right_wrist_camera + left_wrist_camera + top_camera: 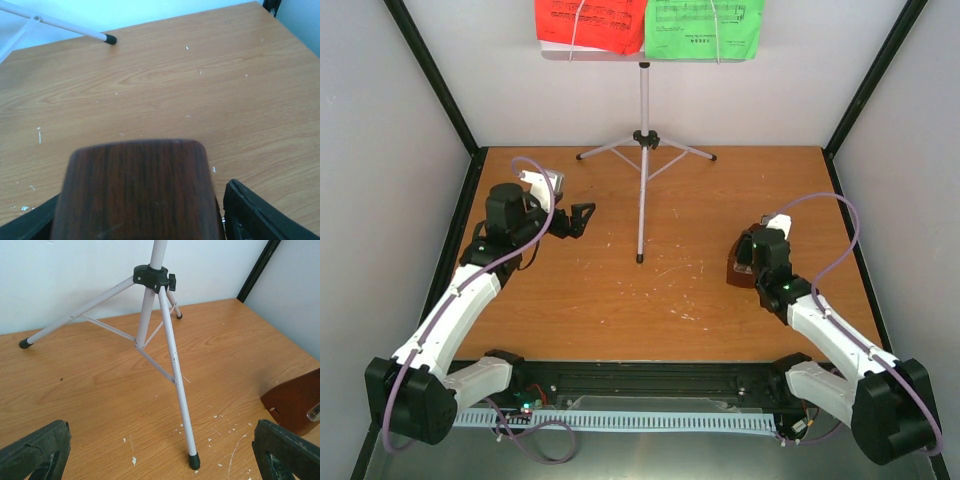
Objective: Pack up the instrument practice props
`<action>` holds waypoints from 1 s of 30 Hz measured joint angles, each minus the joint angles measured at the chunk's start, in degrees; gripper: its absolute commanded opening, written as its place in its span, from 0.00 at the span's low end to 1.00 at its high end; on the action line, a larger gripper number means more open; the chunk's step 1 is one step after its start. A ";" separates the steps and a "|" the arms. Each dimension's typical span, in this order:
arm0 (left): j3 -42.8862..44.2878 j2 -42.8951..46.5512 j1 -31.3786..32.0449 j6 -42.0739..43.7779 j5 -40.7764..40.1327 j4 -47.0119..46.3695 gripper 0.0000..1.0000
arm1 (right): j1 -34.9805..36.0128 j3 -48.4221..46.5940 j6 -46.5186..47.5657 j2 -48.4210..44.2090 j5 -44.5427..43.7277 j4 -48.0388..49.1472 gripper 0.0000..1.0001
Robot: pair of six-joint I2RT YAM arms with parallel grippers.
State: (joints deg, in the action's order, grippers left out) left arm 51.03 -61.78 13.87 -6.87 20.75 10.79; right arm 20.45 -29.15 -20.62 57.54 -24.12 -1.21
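Currently right gripper is straddling dark-brown wooden pyramid metronome, can't tell if clamped; left gripper is hovering wide open facing silver metal tripod stand

The left arm and the right arm look the same. Each one has long white tubes with fat black joints between them. Far back from the tool, each arm ends in a big round black lump. A thin purple left cable loops along the left arm, and a purple right cable loops along the right arm. Just behind the left tool sits a small white and grey box. Just behind the right tool sits a small white block. The left tool's fingers are thick, black and a bit rough. The right tool's fingers are black too.
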 measured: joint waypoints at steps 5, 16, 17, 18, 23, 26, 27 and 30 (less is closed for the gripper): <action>-0.09 0.63 0.00 -1.92 0.02 -0.02 0.99 | -1.84 -0.20 0.46 -0.11 2.01 -3.19 0.94; -0.70 -4.72 0.02 -16.85 4.94 -4.31 0.94 | -2.05 -7.13 2.86 -13.90 10.75 -15.23 1.00; -0.70 -6.49 0.11 -18.16 6.23 -5.84 0.93 | -2.05 -7.74 2.95 -14.75 11.98 -15.93 1.00; -0.70 -8.31 0.39 -19.34 7.21 -7.34 0.92 | -2.05 -8.15 2.97 -15.54 13.51 -16.61 1.00; 2.97 -19.15 4.17 -21.22 7.80 -10.49 0.85 | -2.05 -8.39 2.45 -18.01 20.74 -19.17 1.00; 8.24 -26.01 6.67 -21.44 7.65 -11.61 0.79 | -2.05 -7.87 2.14 -20.02 23.71 -19.65 1.00; 10.21 -28.22 7.23 -21.49 7.52 -12.13 0.77 | -2.05 -7.43 2.12 -21.11 24.70 -19.69 1.00; 16.00 -34.25 8.35 -21.38 6.64 -12.98 0.73 | -2.05 -6.43 1.84 -23.41 25.97 -20.09 1.00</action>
State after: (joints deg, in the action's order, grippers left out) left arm 67.02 -96.03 22.22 -28.25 27.40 -2.20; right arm 18.39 -35.57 -18.79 34.13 1.85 -21.30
